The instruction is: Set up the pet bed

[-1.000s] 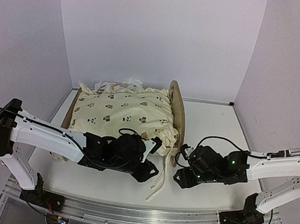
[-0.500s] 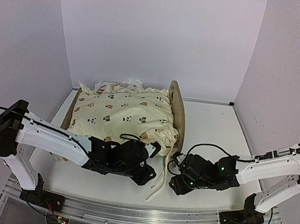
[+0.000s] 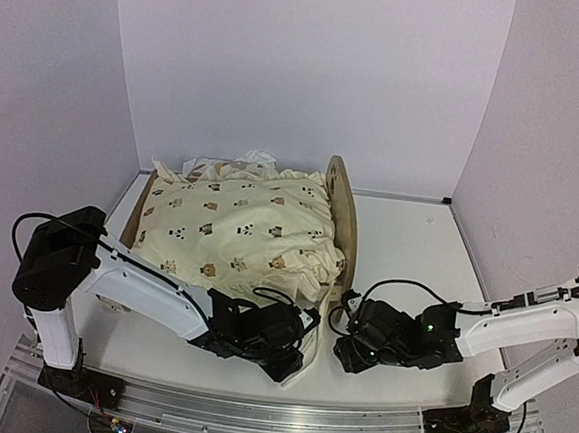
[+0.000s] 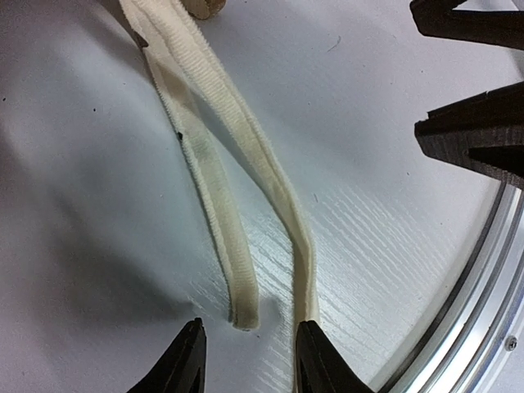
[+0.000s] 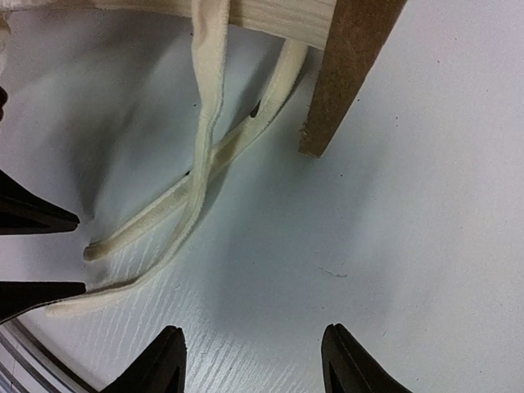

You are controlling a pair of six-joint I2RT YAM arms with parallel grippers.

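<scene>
Both tools are held low in front of the bed's near right corner, where two loose ties trail.

The pet bed point(image 3: 342, 216) is set at the rear left of the worktop point(image 3: 408, 246), its long axis running left to right, and it is covered by the quilt point(image 3: 239, 223). It lies behind both tools. The ties point(image 4: 211, 205) run from that corner towards the near edge. Their ends are framed by the parted jaws of the left tool point(image 4: 250, 344), which is nearer them; one end may touch a finger, but nothing is pinched. The right tool point(image 5: 252, 344) is released and empty, with the ties off to its left. No writing or brand can be read.
</scene>
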